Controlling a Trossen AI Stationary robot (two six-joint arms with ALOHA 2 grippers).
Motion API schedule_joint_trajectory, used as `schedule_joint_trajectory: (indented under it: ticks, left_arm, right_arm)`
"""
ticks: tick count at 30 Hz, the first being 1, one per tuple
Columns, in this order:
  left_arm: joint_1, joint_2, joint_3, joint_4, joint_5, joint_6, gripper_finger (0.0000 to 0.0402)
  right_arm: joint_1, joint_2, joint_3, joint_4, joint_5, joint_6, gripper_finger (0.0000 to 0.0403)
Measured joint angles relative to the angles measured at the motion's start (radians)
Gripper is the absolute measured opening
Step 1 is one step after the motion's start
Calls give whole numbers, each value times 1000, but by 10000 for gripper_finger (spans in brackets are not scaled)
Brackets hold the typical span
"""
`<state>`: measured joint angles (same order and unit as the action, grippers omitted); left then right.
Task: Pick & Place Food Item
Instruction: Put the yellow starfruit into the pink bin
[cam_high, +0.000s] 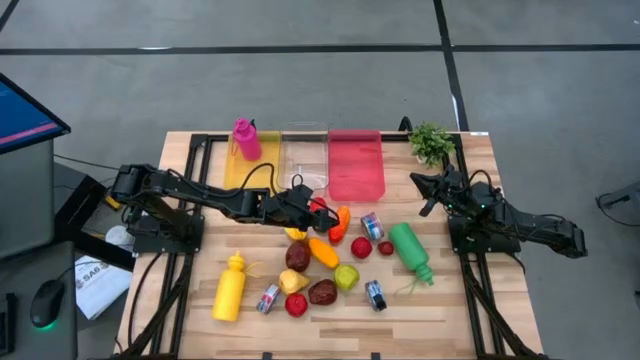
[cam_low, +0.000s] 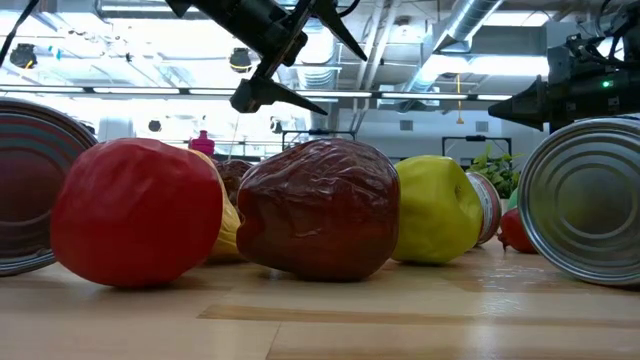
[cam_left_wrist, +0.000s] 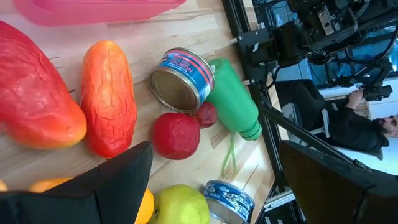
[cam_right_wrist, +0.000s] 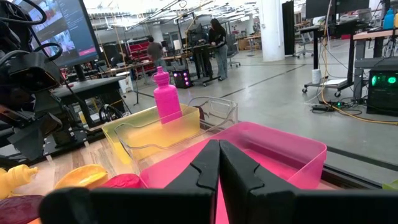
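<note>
Food items lie spread over the middle of the wooden table: a red pepper (cam_high: 318, 205), an orange pepper (cam_high: 340, 222), a tomato (cam_high: 361, 247), a yellow-green apple (cam_high: 346, 277) and dark red fruit (cam_high: 322, 292). My left gripper (cam_high: 308, 205) hangs open above the peppers, clear of the table, with nothing between its fingers (cam_left_wrist: 124, 180). In the left wrist view the red pepper (cam_left_wrist: 31, 106), orange pepper (cam_left_wrist: 109, 99) and tomato (cam_left_wrist: 176, 135) lie below it. My right gripper (cam_high: 425, 185) rests shut at the table's right side, facing the pink bin (cam_right_wrist: 292, 152).
At the far edge stand a yellow bin (cam_high: 245, 168) holding a pink bottle (cam_high: 245, 140), a clear bin (cam_high: 305, 160) and the pink bin (cam_high: 355, 165). A small plant (cam_high: 432, 142), a green bottle (cam_high: 410, 250), a yellow bottle (cam_high: 230, 287) and several cans (cam_high: 372, 226) surround the food.
</note>
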<state>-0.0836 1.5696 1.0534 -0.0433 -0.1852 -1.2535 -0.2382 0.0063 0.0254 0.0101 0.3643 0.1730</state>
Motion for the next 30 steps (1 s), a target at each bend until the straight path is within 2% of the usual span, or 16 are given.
schedule_joint_trajectory:
  ticks: [22, 26, 30]
  left_arm:
    - [2, -1, 0, 53, 0, -4, 339]
    - [2, -1, 0, 76, 0, 90, 357]
    - [12, -1, 0, 170, 0, 201, 389]
  right_arm:
    - [0, 0, 0, 0, 0, 0, 6]
    - [0, 0, 0, 0, 0, 0, 6]
    - [0, 0, 0, 0, 0, 0, 6]
